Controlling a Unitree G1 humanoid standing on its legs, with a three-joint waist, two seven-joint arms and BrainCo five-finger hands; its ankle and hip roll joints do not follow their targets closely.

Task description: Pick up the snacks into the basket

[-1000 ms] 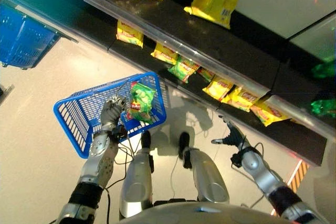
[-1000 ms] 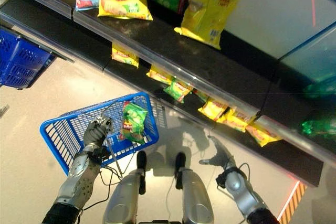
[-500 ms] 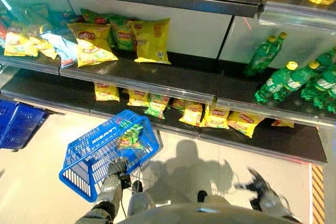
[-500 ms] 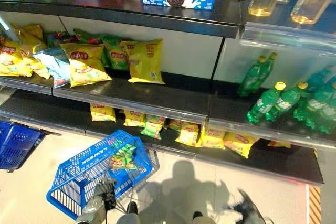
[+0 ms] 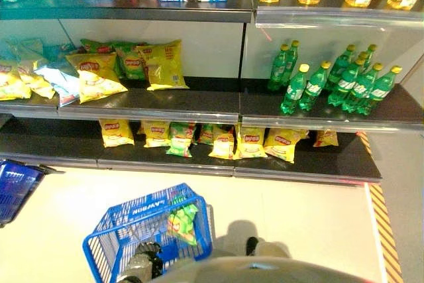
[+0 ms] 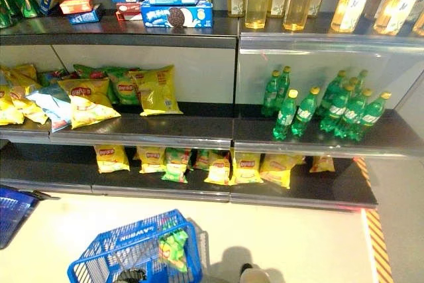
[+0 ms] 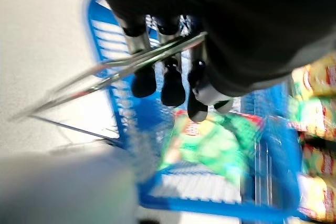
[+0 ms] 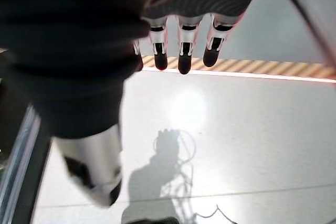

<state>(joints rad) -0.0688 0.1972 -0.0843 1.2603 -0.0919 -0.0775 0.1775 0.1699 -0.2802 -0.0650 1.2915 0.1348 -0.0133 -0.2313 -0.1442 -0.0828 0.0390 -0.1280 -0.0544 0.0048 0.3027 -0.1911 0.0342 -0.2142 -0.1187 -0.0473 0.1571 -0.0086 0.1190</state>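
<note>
Below the shelving, in the left eye view, I see the blue wire-mesh plastic basket (image 5: 149, 236) hanging low over the pale floor, a green crinkly snack bag (image 5: 182, 217) already inside it. More yellow and green snack bags (image 5: 218, 142) wait on the black bottom shelf (image 5: 318, 164). The right eye view shows the same (basket near the bottom edge).

In the left wrist view, my left hand (image 7: 168, 72) has its fingers curled round the basket's thin metal handle (image 7: 131, 69).

In the right wrist view, my right hand (image 8: 181, 45) hangs relaxed and empty over the floor.

My worry: the basket tilts, so a swing could spill the bag.

Compared with half a second ago, the camera has lifted, revealing the top shelf.
</note>
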